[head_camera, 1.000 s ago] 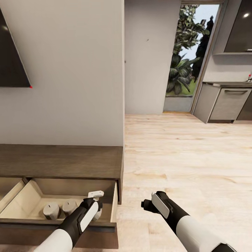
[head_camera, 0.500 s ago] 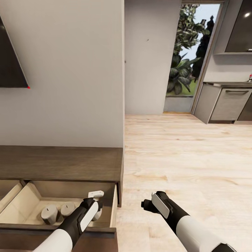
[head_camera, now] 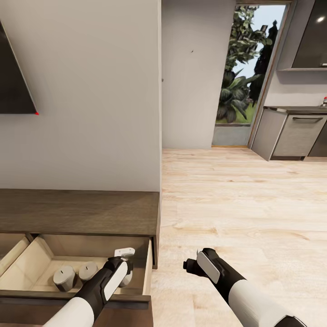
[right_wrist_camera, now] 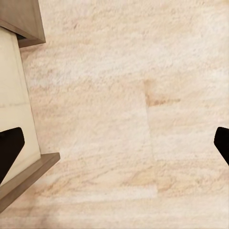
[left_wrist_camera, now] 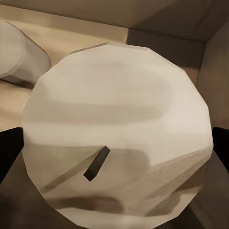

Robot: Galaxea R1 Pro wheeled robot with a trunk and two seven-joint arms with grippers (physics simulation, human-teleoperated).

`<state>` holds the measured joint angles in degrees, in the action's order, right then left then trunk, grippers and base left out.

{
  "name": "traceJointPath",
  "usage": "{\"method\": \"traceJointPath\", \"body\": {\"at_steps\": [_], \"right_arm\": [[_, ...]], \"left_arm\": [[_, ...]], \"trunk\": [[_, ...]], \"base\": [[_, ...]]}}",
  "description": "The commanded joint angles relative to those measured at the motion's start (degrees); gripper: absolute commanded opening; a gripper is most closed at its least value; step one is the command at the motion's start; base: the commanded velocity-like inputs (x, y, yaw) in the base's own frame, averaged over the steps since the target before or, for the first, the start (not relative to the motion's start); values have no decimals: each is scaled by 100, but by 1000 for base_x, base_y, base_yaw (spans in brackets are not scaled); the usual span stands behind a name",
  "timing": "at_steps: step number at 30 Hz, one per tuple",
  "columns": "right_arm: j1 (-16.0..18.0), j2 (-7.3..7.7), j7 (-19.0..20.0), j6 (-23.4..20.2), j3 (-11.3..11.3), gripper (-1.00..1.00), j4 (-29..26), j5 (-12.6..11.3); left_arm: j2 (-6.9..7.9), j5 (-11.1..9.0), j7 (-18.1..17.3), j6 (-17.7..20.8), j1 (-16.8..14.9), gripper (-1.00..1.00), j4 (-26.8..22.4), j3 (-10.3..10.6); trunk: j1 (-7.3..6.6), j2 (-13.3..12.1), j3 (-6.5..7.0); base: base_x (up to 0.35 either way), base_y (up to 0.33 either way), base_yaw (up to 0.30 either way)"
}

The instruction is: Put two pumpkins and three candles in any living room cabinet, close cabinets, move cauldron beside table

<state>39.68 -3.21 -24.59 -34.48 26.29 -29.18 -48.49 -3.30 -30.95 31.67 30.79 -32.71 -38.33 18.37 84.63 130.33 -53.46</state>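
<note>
Candles (head_camera: 64,277): two pale grey stubs upright in the open cabinet drawer (head_camera: 27,272); a third (left_wrist_camera: 117,131) sits between the lowered left gripper (head_camera: 125,268) fingers, grip uncertain. Right gripper (right_wrist_camera: 114,143) spread wide, empty.

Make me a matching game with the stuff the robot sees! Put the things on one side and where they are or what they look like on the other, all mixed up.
Things:
1. candle between the left gripper's fingers
2. right gripper
3. drawer
4. two candles

Descriptions:
A. pulled open, pale wood inside
B. standing side by side on the drawer floor
C. open, over bare wood floor
D. pale, with a dark wick on top, seen close up

Pairs: 1-D, 2-C, 3-A, 4-B
</note>
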Motion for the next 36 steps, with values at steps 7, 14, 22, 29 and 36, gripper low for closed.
{"method": "traceJointPath", "body": {"at_steps": [7,14,22,29,36], "right_arm": [[5,4,-56,-6,34,100,-9,-62],[5,4,-55,-6,34,100,-9,-63],[5,4,-55,-6,34,100,-9,-63],[5,4,-55,-6,34,100,-9,-61],[5,4,-55,-6,34,100,-9,-61]], "left_arm": [[4,-55,50,15,-3,-100,-8,26],[4,-53,50,15,-2,-100,-8,26],[4,-52,50,14,-1,-100,-8,26],[4,-52,50,15,-1,-100,-8,26],[4,-52,50,14,-4,-100,-8,26]], "trunk": [[-1,3,-6],[-1,3,-6],[-1,3,-6],[153,283,-131],[306,564,-257]], "base": [[0,0,0],[0,0,0],[0,0,0],[0,0,0],[0,0,0]]}}
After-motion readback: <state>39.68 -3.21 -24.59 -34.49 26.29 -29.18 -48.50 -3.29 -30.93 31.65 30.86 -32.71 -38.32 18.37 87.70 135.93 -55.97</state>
